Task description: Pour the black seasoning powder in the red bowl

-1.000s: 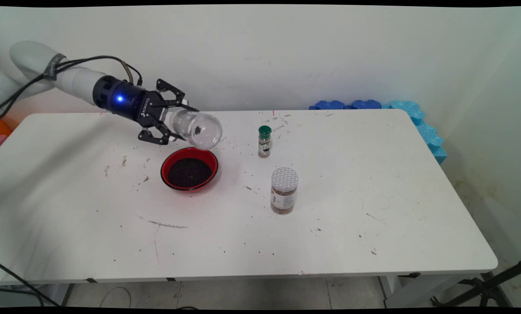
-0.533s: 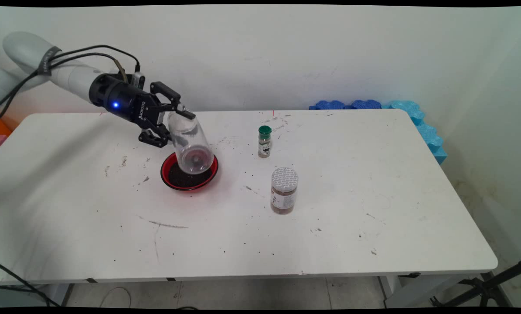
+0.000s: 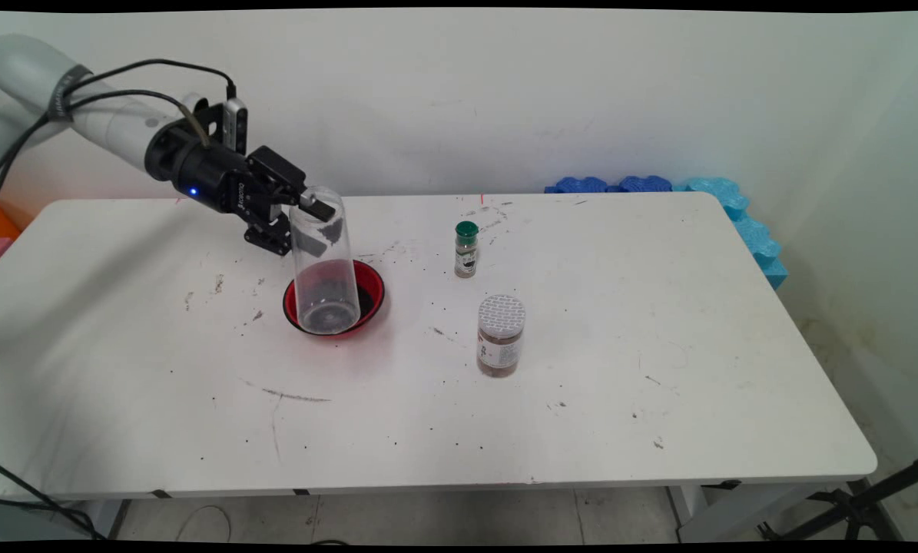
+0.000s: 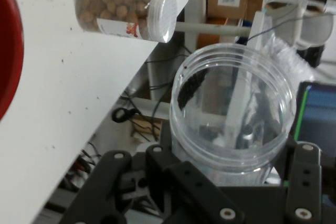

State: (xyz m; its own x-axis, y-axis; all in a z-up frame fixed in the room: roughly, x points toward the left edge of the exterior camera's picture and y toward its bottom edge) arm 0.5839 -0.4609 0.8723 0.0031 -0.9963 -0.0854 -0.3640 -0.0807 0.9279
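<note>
Clear plastic is what the jar [image 3: 322, 265] is made of: a wide-mouthed, lidless cylinder, seen through from wall to wall, with only a few dark specks clinging inside it. It is held roughly upright above the red bowl [image 3: 372, 291], its lower end seen in front of the bowl's dark contents; whether it touches them cannot be told. In the hand view the jar's [image 4: 231, 124] open rim is seen just beyond the linkage.

The gripper [image 3: 305, 224] is closed on the jar's upper part, one finger [image 3: 319, 206] pressed against the near side and the other seen through the clear wall on the far side. Only the jar is touched by it.

One red bowl is counted on the white table [image 3: 658, 346]. Two further containers stand to its right, well apart from it: one small spice bottle [image 3: 466, 250] with a green cap, and, nearer the camera, one jar with a white patterned lid [image 3: 501, 336] and brown contents. In the hand view that lidded jar [image 4: 126, 9] is seen filled with brown balls. One clear jar is counted in all. Blue foam pieces [image 3: 735, 207] are seen at the table's far right corner.
</note>
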